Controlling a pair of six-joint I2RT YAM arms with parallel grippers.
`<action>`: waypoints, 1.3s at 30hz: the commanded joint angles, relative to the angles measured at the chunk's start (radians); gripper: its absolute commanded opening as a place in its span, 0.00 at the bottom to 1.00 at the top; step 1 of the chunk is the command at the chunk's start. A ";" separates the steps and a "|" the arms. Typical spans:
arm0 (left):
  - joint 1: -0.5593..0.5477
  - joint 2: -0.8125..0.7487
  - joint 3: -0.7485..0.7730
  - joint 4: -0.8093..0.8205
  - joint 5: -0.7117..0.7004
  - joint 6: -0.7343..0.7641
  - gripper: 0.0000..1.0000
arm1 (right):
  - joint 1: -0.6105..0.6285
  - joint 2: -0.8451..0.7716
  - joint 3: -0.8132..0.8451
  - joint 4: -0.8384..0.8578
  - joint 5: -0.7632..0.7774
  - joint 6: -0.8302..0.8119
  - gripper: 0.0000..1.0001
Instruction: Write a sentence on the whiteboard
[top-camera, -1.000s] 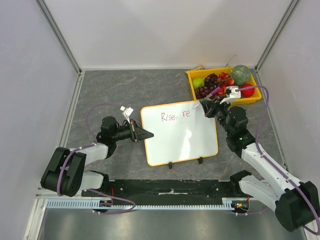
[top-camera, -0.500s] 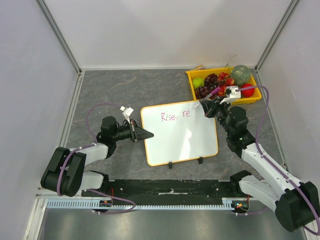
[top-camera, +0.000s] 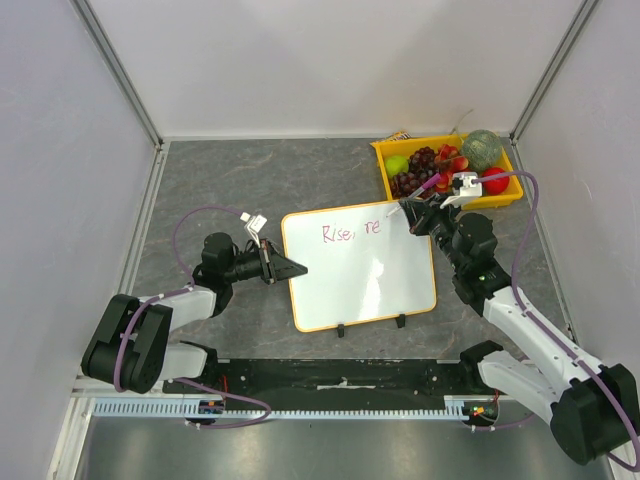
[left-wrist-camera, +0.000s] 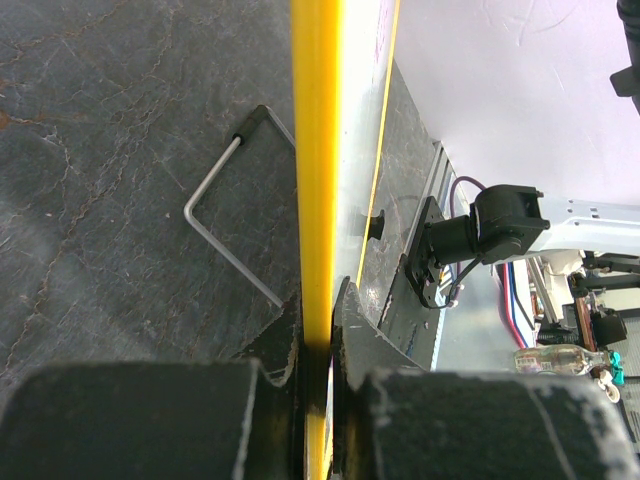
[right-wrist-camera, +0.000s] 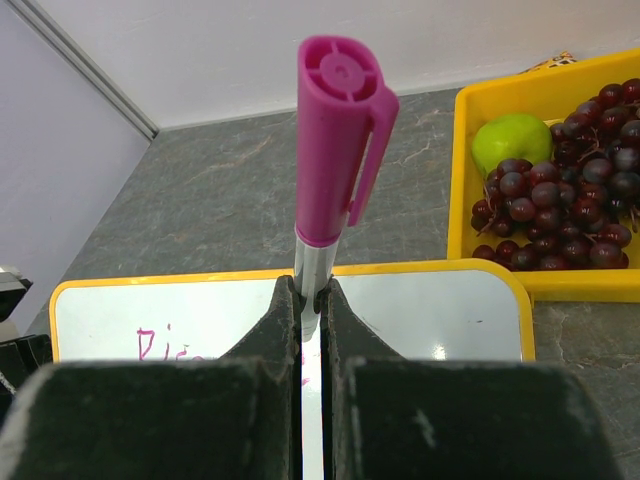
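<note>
The whiteboard (top-camera: 365, 275) stands propped at a slant mid-table, white with an orange-yellow rim and two black clips on its near edge. Pinkish-red writing (top-camera: 350, 231) along its top reads about "Rise, re". My left gripper (top-camera: 287, 268) is shut on the board's left rim, seen edge-on as a yellow strip (left-wrist-camera: 316, 200) in the left wrist view. My right gripper (top-camera: 425, 216) is shut on a marker (right-wrist-camera: 322, 250) with a magenta cap (right-wrist-camera: 340, 130), held over the board's top right. The board (right-wrist-camera: 440, 310) and part of the writing (right-wrist-camera: 165, 345) show in the right wrist view. The marker's tip is hidden.
A yellow fruit tray (top-camera: 381, 153) stands at the back right just beyond the board, holding grapes (top-camera: 418, 170), a green fruit (top-camera: 397, 164), a melon (top-camera: 482, 149) and red fruit (top-camera: 494, 180). A wire stand (left-wrist-camera: 215, 225) lies under the board's left side. Walls enclose the table.
</note>
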 joint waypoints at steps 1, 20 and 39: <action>0.004 0.030 -0.013 -0.117 -0.188 0.176 0.02 | -0.005 -0.022 -0.001 0.026 0.001 -0.014 0.00; 0.002 0.031 -0.013 -0.117 -0.188 0.175 0.02 | -0.004 -0.045 0.002 0.005 0.010 -0.023 0.00; 0.002 0.030 -0.015 -0.117 -0.186 0.175 0.02 | -0.007 -0.008 0.010 0.029 0.007 -0.015 0.00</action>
